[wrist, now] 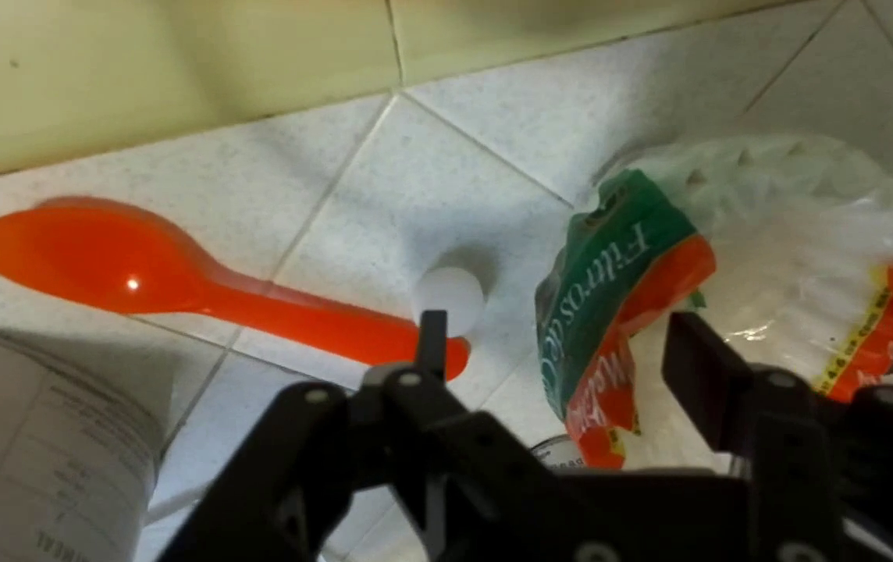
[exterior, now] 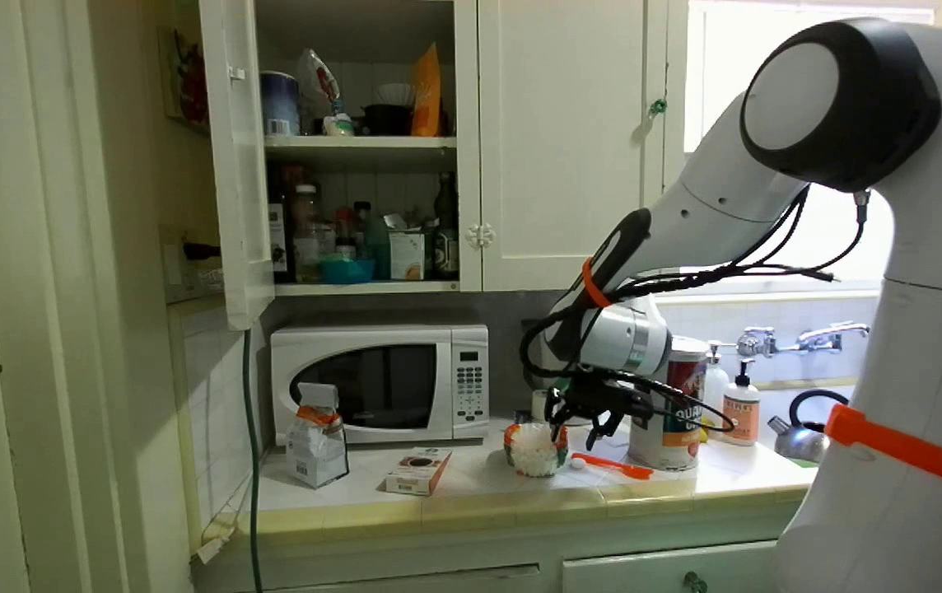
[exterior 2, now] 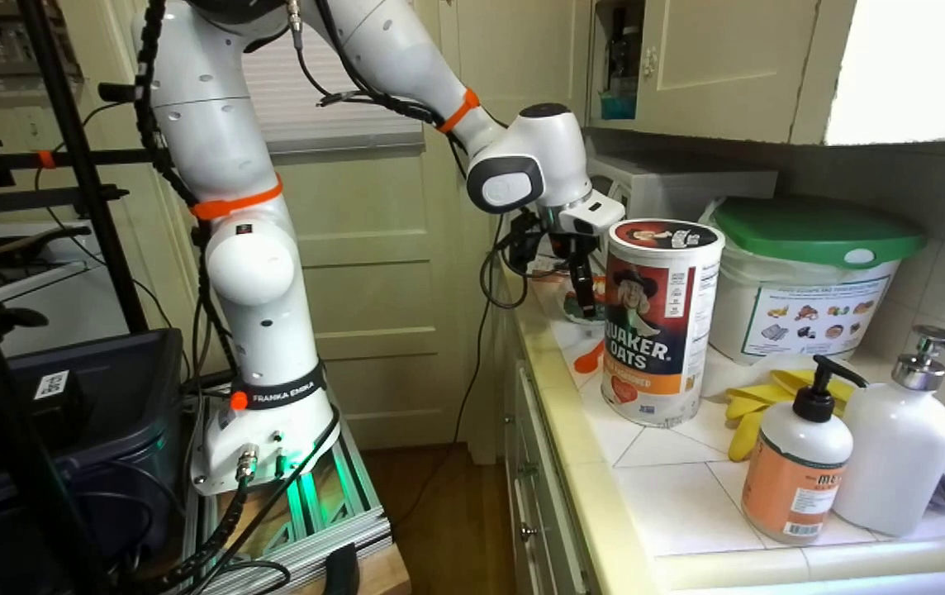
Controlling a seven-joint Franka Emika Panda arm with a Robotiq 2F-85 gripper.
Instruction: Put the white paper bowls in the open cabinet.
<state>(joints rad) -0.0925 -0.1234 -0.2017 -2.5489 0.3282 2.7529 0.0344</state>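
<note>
The white paper bowls (exterior: 535, 453) are a fluted stack in a torn clear wrapper with green and orange print, on the counter before the microwave. In the wrist view the stack (wrist: 774, 226) lies at the right. In an exterior view its wrapper (exterior 2: 569, 304) is partly hidden by the gripper. My gripper (exterior: 574, 435) is open and empty, above and beside the stack. In the wrist view one finger of the gripper (wrist: 557, 336) is over the stack and one is over the spoon's handle end. The open cabinet (exterior: 360, 143) is above the microwave, its shelves crowded with bottles, jars and an orange bag.
An orange spoon (wrist: 103, 257) and a white ball (wrist: 450, 298) lie beside the stack. A tall oats canister (exterior 2: 658, 330) stands close to the gripper. The microwave (exterior: 380, 383), a small box (exterior: 417, 472) and a bag (exterior: 316, 445) are nearby. The cabinet door (exterior: 240, 165) swings outward.
</note>
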